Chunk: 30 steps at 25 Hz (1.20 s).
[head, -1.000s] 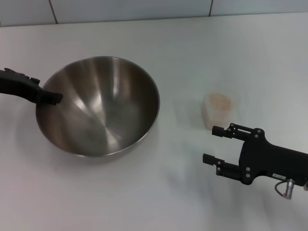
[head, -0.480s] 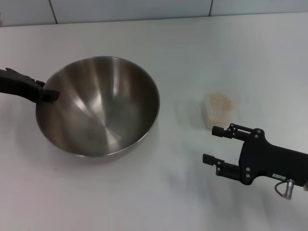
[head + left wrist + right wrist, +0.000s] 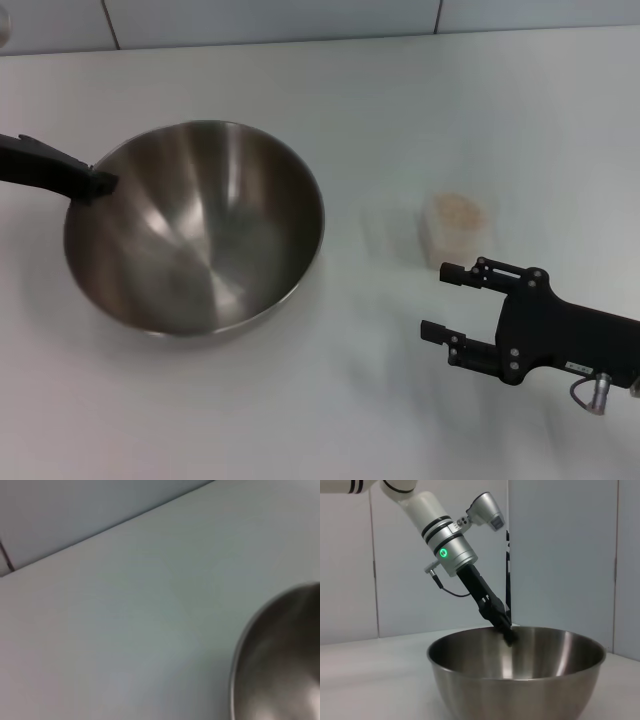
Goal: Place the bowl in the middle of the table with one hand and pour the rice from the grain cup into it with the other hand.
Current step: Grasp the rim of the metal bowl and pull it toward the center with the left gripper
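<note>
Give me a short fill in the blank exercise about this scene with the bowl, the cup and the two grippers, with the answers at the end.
1. The left gripper grips the bowl at its ____.
2. The grain cup stands upright on the table and holds ____.
3. The right gripper hovers near the cup with its fingers ____.
4. Inside, the bowl is ____.

Missing words: rim; rice; open; empty

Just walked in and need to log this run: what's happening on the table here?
The left gripper is at the rim of the steel bowl, which sits on the white table left of centre. The grain cup, holding rice, stands upright to the bowl's right. The right gripper is open just in front of the cup, not touching it. Nothing is poured yet.
</note>
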### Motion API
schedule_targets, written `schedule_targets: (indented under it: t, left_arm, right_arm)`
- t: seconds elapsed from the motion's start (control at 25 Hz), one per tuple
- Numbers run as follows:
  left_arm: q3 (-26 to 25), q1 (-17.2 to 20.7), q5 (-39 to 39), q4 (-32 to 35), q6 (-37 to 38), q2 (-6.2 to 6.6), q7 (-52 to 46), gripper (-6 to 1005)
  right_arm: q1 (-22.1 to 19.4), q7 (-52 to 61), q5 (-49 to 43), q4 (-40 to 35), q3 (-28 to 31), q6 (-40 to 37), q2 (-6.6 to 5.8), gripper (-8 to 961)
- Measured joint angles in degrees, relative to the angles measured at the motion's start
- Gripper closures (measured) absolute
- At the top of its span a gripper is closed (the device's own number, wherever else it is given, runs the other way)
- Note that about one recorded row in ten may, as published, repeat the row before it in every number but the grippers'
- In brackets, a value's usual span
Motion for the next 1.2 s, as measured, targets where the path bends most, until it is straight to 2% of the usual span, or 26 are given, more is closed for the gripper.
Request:
schedule_targets:
  t: [0.16,0.48,0.8,0.92,1.2]
  left_arm:
    - [-0.11,-0.53,0.04,-0.36,0.53,0.01,-0.49,927]
    - [-0.67,-1.44,-0.12,-0.02,1.84,0.10,-0.70,938]
    - [-1.08,-4.33,-0.21,1.02,4.41,0.18,-1.47,954]
    - [-0.51,-7.40,-0.24,1.61,5.49,-0.14,-1.49,957]
    - [0.78,-10.39,-0.29,1.13,5.75,-0.30,-1.51,957]
  right_arm:
    - [0.04,0.00,0.01,0.00,0.00,0.00,0.01,287]
    - [0.06,0.00,0.05,0.00,0.00,0.00,0.01,286]
    - [-0.31,0.00,0.09,0.00,0.00,-0.35,0.01,286]
    - [-0.42,0.00,0.09,0.00,0.00,-0.42,0.01,286]
    - [-0.73,0.00,0.09,0.00,0.00,-0.50,0.01,286]
